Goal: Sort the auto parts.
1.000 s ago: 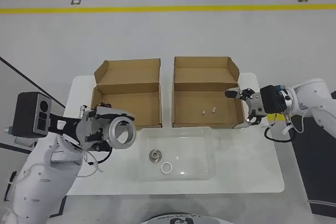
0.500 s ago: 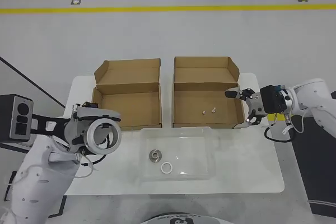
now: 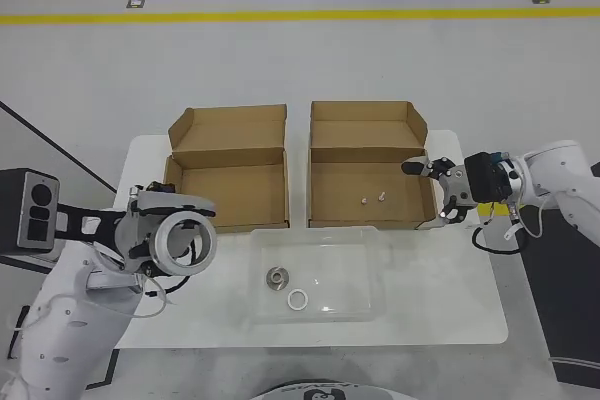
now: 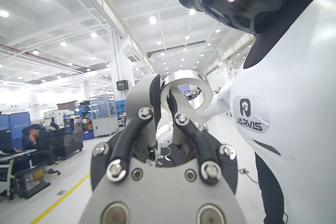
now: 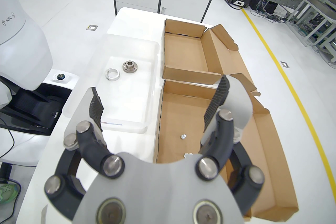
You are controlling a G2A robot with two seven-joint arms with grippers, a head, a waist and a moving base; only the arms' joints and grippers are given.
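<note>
My left gripper [image 3: 158, 240] is shut on a large metal ring [image 3: 186, 243], held above the table's left part, in front of the left cardboard box [image 3: 230, 190] and left of the clear tray [image 3: 350, 250]. In the left wrist view the ring [image 4: 187, 93] has its wall pinched between the fingers [image 4: 155, 97]. A flanged metal hub [image 3: 277, 277] and a small white ring [image 3: 299, 299] lie in the tray. My right gripper [image 3: 430, 192] is open at the right edge of the right box [image 3: 365, 140], which holds two small screws [image 3: 365, 199]. The right wrist view shows the hub [image 5: 130, 66], white ring [image 5: 112, 74] and both screws [image 5: 183, 136].
The white table [image 3: 460, 300] has bare room at its right and front sides. Both boxes have raised flaps at the back. The left box [image 5: 189, 51] has nothing in it.
My left arm has shifted slightly left with the large ring, away from the tray, and is still moving slowly. The right arm has not moved.
</note>
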